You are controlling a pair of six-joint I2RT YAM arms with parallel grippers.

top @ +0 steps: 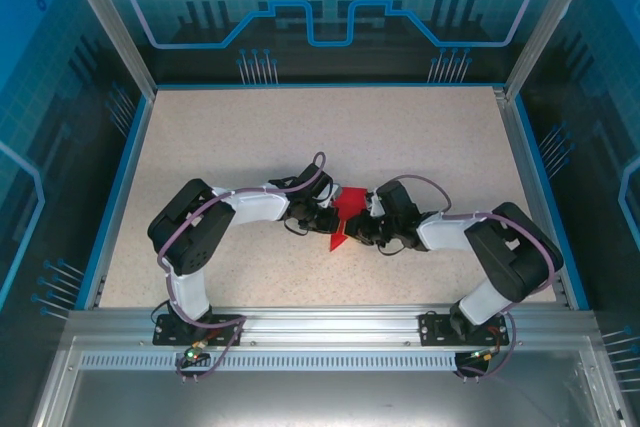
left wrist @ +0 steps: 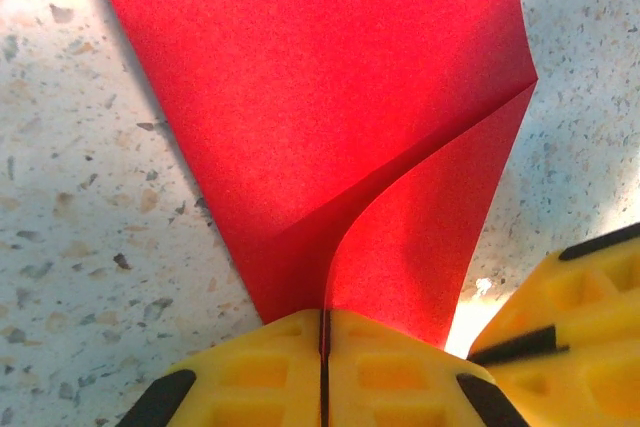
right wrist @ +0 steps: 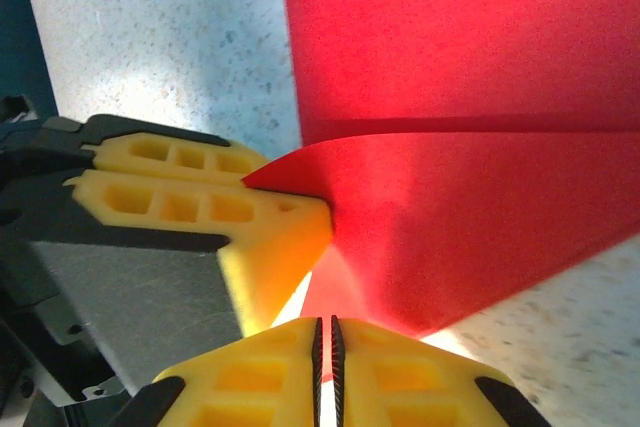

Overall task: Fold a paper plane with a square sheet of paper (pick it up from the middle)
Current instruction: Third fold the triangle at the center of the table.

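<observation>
Paper: the sheet of paper [top: 347, 217] lies in the middle of the desk [top: 300, 127], between the two arms, its wide end far and its point near.
Left end effector [top: 326, 219]: fingers together, clamped on the paper's left edge where a curved flap runs into the seam between them.
Right end effector [top: 366, 230]: fingers all but together, with a corner of the paper reaching into the slim gap; it is not yet pinched there.
Done: the flat square is already a creased, pointed wedge, with one layer folded over another and a sharp crease across it.
Left: probably the narrowing folds and the long centre crease. This is not yet a slim dart, and the top flap bows up rather than lying pressed flat.
Edges: the paper's free edges are clean and straight. The lifted flap's edge is the one open to a push.
Room: bare desk on the far, left and right sides, with the blue rim [top: 118, 197] well apart. The tight spot is between the two end effectors, which sit just beside each other.
</observation>
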